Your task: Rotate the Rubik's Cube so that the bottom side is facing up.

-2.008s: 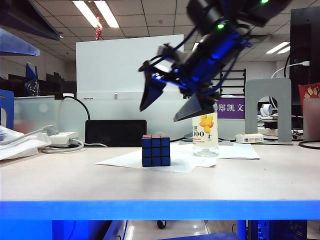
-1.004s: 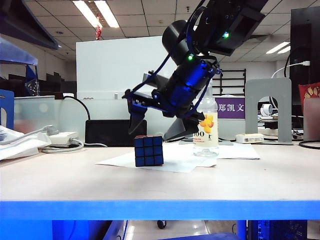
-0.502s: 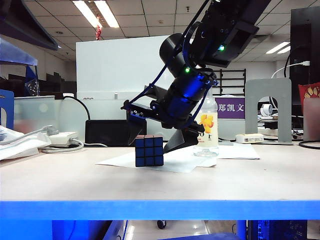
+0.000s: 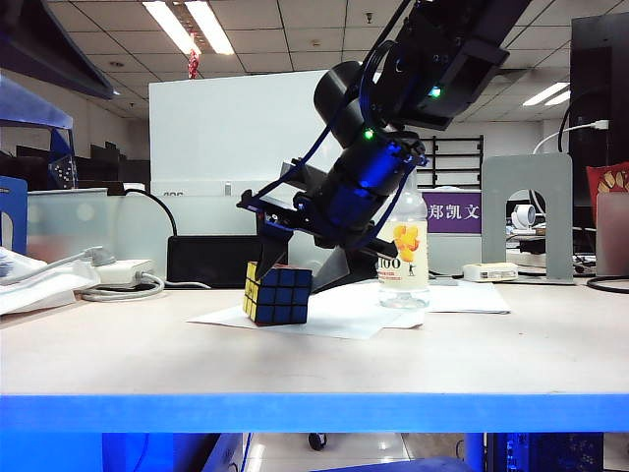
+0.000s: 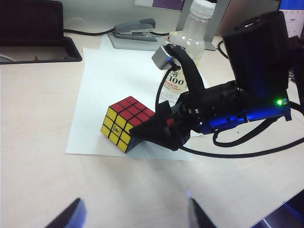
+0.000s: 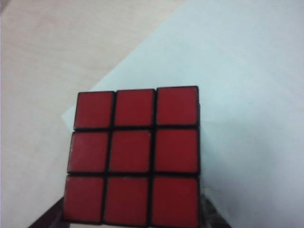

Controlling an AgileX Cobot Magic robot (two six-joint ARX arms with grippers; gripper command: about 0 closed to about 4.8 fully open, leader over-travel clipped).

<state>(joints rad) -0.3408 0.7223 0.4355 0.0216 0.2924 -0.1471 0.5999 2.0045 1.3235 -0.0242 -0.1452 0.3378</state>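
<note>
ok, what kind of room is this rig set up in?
Most likely an open office or lab: fluorescent ceiling panels, a whiteboard partition behind the table, a stapler. The right gripper works at the Rubik's Cube; the left gripper hangs clear.

A white paper sheet is being supported by the pale table; a clear plastic bottle with yellow-printed label is being displayed upright nearby.
</note>
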